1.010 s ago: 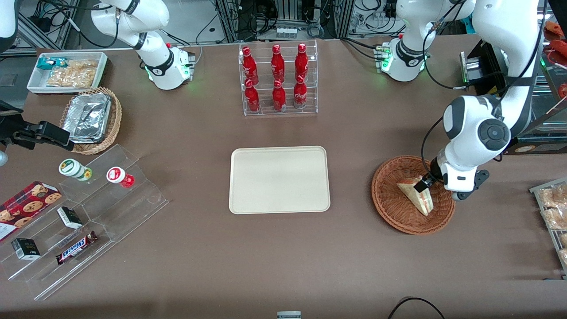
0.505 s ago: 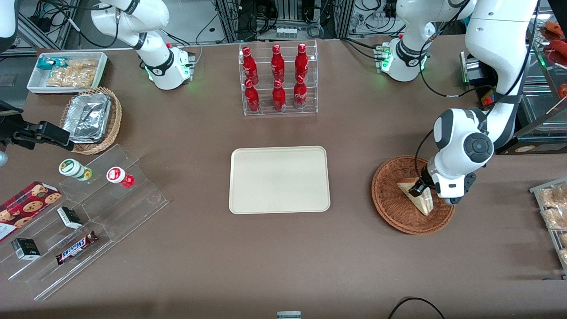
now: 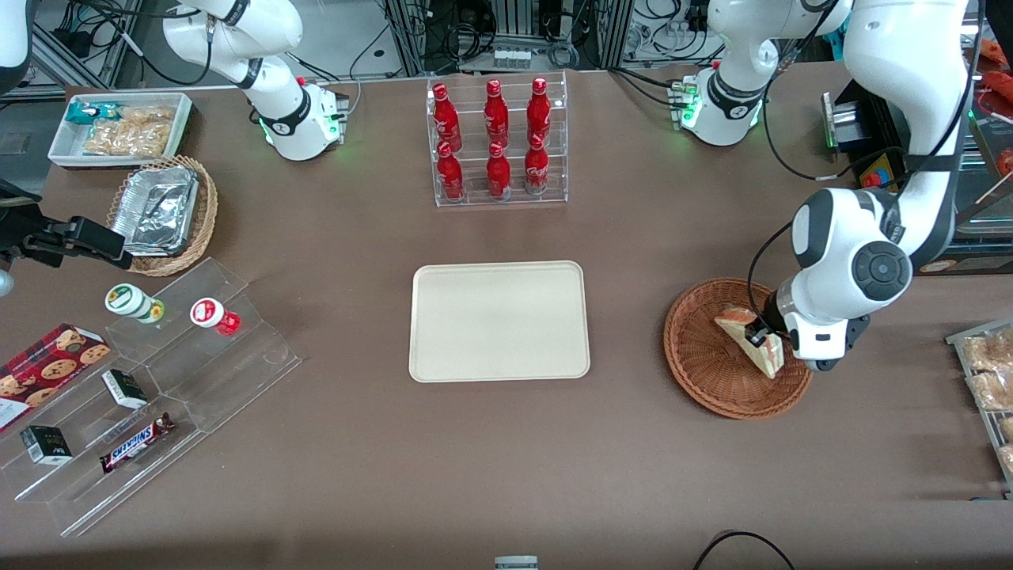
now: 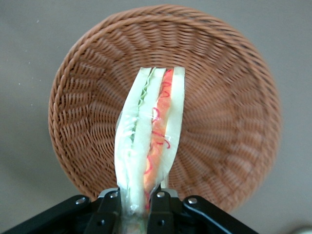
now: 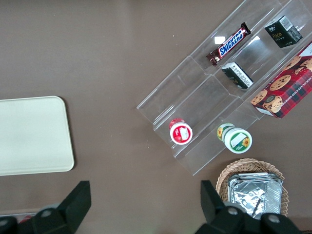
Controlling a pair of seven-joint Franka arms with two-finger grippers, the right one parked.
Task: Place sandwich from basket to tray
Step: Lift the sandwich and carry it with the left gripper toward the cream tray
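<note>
Brown desk [image 3: 633, 237], claw [image 3: 761, 338] over basket [image 3: 700, 360], pinching sandwich [image 3: 750, 342] above the weave.
Tray [image 3: 498, 321] bare, toward desk's middle. Wrist view alone showing red and green filling edge-on between closed fingers [image 4: 108, 209].

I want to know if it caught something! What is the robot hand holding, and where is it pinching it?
The gripper, over the basket, holds the sandwich, its fingers pinching one end across the bread faces.
</note>
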